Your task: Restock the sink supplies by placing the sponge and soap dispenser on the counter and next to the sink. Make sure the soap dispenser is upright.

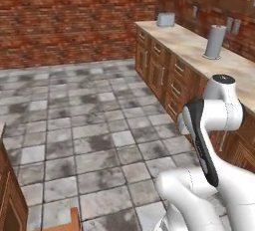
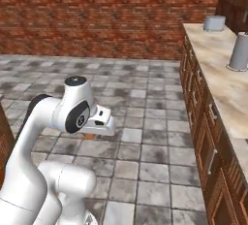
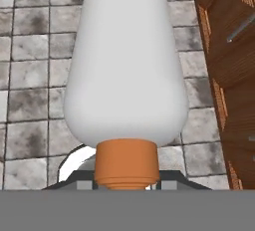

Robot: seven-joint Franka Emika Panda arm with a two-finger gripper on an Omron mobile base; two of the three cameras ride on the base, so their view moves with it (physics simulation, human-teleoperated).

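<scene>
Where the hand view looks down along the fingers, the soap dispenser (image 3: 126, 65) swells up the middle: a smooth, pale white-grey body, bulbous and tapering to a rounded end at the top of the picture, with a short ribbed orange collar at its near end. The fingers are clamped on the soap dispenser at that orange collar, the bottle jutting out from them above the grey mottled floor tiles (image 3: 35, 51), whose square slabs are split by dark grout. At the right of that view run brown wooden cabinet fronts (image 3: 234, 51) with a slim metal handle.

In the right base view a speck of orange shows just under the white wrist, where the gripper (image 2: 92, 135) sits tucked below the arm. The worktop (image 1: 199, 51) stretches along the right, beige marbled stone over panelled wooden drawers. On it stand a plain grey cylinder (image 1: 215, 42), upright and matte, and farther back a squat silver toaster (image 1: 166, 19). Behind everything rises a rough red brick wall (image 1: 69, 16).
</scene>
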